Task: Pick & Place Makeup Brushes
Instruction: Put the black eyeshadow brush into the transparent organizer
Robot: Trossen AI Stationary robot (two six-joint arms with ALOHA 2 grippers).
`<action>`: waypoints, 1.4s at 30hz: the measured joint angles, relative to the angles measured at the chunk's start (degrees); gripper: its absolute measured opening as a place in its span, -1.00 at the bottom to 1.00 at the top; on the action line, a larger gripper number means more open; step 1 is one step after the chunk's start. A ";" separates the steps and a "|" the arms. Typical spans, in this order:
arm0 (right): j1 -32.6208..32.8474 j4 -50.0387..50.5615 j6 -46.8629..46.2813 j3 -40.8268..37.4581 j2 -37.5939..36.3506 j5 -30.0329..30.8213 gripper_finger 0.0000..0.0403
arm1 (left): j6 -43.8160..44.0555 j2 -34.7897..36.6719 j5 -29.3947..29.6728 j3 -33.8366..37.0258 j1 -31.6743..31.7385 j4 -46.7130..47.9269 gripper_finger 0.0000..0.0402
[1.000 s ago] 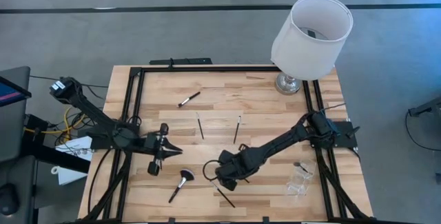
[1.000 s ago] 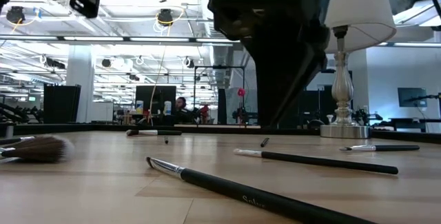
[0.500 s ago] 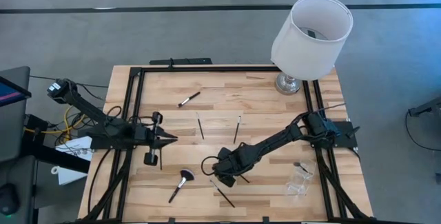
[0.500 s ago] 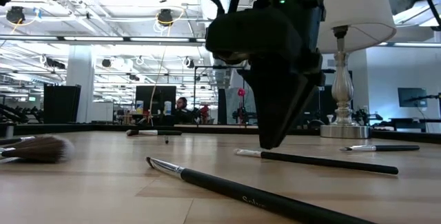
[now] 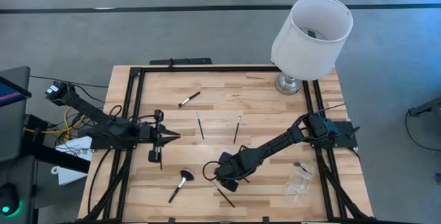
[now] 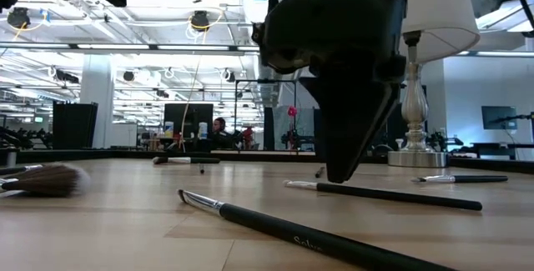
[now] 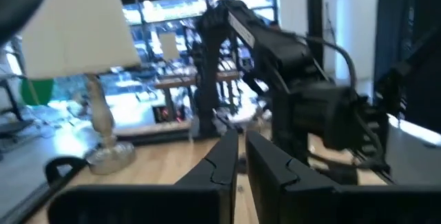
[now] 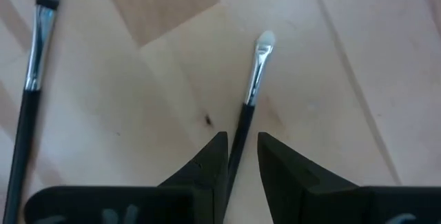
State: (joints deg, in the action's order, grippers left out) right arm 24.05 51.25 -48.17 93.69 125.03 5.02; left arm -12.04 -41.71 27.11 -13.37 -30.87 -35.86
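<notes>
Several thin black-handled makeup brushes lie flat on the wooden table point(image 5: 275, 107). One with a silver ferrule and pale tip point(image 8: 260, 52) lies under my right gripper point(image 8: 241, 156), which points down with its open fingers on either side of the handle. In the low view that brush point(image 6: 392, 196) lies just below the gripper point(image 6: 338, 175). A fan-headed brush point(image 5: 181, 182) and a long slim one point(image 5: 224, 196) lie nearer the front edge. My left gripper point(image 5: 176, 136) hovers level at the table's left side, shut and empty.
A table lamp with a white shade point(image 5: 311, 34) stands at the far right corner. A clear plastic container point(image 5: 298, 181) sits at the near right edge. Other brushes lie at the far left point(image 5: 189, 99) and middle point(image 5: 200, 125), point(image 5: 237, 129). A black frame point(image 5: 138, 79) borders the table.
My left gripper has moved toward the far edge, risen a little and swung a little to point more squarely to the right, still shut. My right gripper has come down a little closer to the pale-tipped brush, its fingers no wider or narrower than before.
</notes>
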 joint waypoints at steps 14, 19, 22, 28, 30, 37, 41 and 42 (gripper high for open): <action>-2.52 0.26 4.77 -0.81 0.00 -1.01 -0.65 | 0.44 0.00 -4.04 0.00 0.11 2.83 -0.86; -2.67 -0.58 4.69 -2.26 -0.08 -1.17 -0.65 | 1.88 -0.02 -4.04 0.00 0.11 4.36 -0.86; -2.25 -0.79 4.66 -2.49 -0.13 -0.79 -0.65 | 3.27 -0.02 -4.06 0.00 0.11 4.28 -0.86; -1.63 0.86 3.78 -2.65 -0.52 -0.84 -0.65 | 4.91 -0.02 -4.04 0.00 0.11 4.24 -0.86; -1.36 0.75 3.70 -2.10 -0.52 -1.23 -0.65 | 5.91 -0.02 -4.07 0.00 0.09 4.32 -0.86; 0.24 0.39 4.75 -1.15 -0.55 -0.86 -0.65 | 9.54 -0.02 -4.91 0.00 0.02 7.23 -0.86; 0.74 -0.20 4.67 -0.48 -0.55 -0.57 -0.65 | 11.71 -0.02 -4.90 0.00 0.02 8.08 -0.86; 0.74 -1.13 4.69 -0.48 -0.57 -0.55 -0.65 | 12.43 -0.02 -4.92 0.00 0.02 8.26 -0.86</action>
State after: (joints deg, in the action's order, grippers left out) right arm 24.80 50.12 -43.48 93.21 124.46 4.47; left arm 0.39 -41.74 22.20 -13.37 -30.85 -27.59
